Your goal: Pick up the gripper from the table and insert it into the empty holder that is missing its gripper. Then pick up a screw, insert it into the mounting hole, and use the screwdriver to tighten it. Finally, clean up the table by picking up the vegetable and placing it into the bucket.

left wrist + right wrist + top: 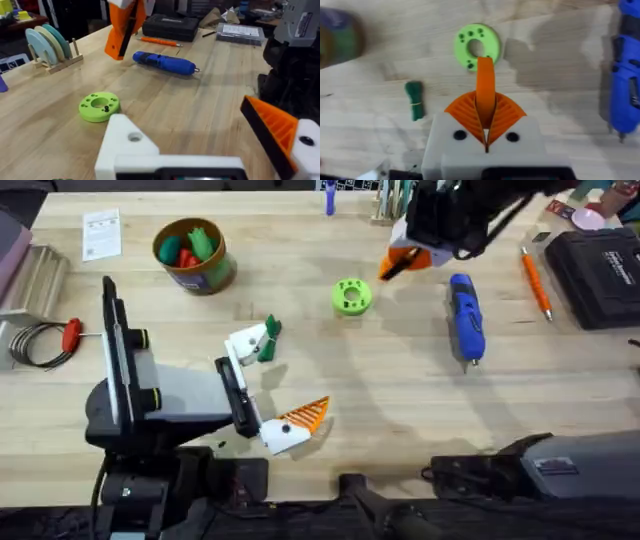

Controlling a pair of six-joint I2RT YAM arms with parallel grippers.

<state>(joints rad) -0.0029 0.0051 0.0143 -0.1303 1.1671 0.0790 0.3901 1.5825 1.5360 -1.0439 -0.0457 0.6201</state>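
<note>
I see the bucket (pixel 194 255) far off beyond my left hand (pixel 270 385), on the table (pixel 400 410), with red and green toy foods inside it. My left hand is released, its fingers (pixel 300 423) spread wide and holding nothing. The vegetable (pixel 269 340) lies on the table just beside one of those fingers, near its tip; I cannot tell if they touch. In the left wrist view the green disc (pixel 99 106) sits a little ahead of this hand, with the blue screwdriver (pixel 164 63) farther on and a dish rack well beyond, off to one side, with coloured plates upright in it.

My right hand (pixel 485 107) is clenched on the gripper (pixel 485 92), the orange piece pinched upright between the ribbed pads (pixel 505 112) and sticking out past their tips. This hand hangs above the table, and from its wrist camera the disc lies just past the gripper's end, the vegetable off to one side and the screwdriver off to the other. From overhead, the right hand is just beside the disc, between it and the screwdriver, with an orange pen (pixel 535 283) farther out beyond the screwdriver.
</note>
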